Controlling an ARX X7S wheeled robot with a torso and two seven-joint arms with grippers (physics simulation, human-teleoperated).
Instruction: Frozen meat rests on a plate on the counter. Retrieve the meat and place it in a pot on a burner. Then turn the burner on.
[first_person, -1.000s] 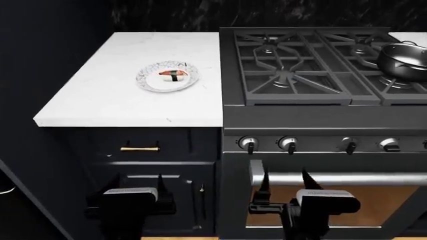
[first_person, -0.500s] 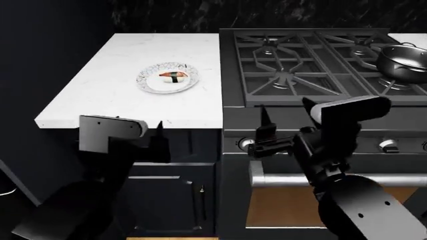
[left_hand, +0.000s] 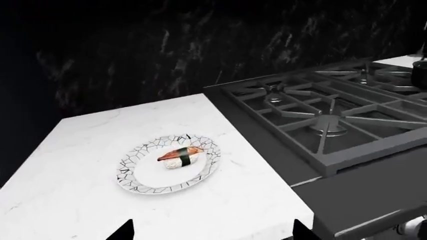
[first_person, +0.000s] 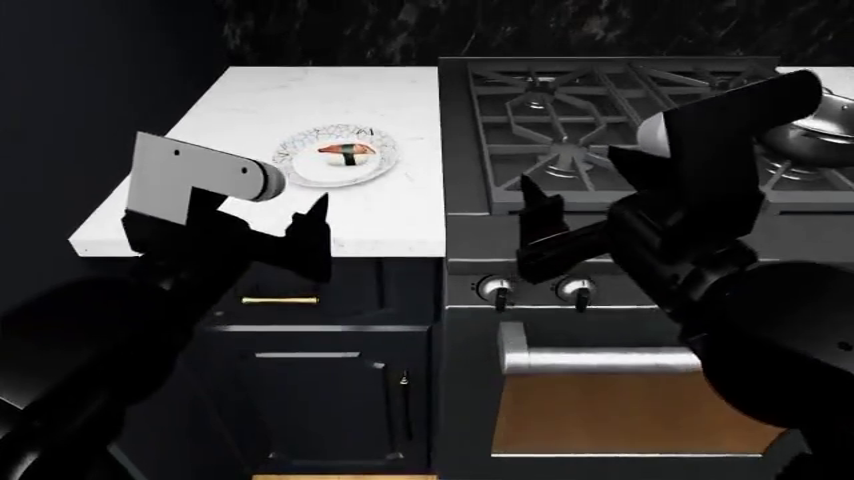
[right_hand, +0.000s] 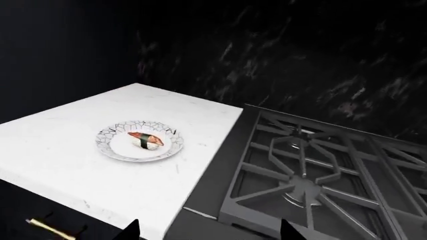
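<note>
Your meat (first_person: 346, 151) lies on the plate (first_person: 304, 168) at the tabletop (first_person: 254, 110) upper left; both grippers' jaws hang wide and empty, left gripper (first_person: 254, 235), right gripper (first_person: 587, 215)

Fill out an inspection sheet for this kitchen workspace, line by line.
Surface: white counter beside a dark stove.
Job's things: meat lies on the plate; pot sits on a right-hand grate, partly hidden by the right arm.
Clutter: nothing seen.
Grippers: left gripper and right gripper both open and empty, short of the counter's front edge.
Cables: nothing seen.
Surroundings: black marbled wall, dark cabinets, stove knobs.
</note>
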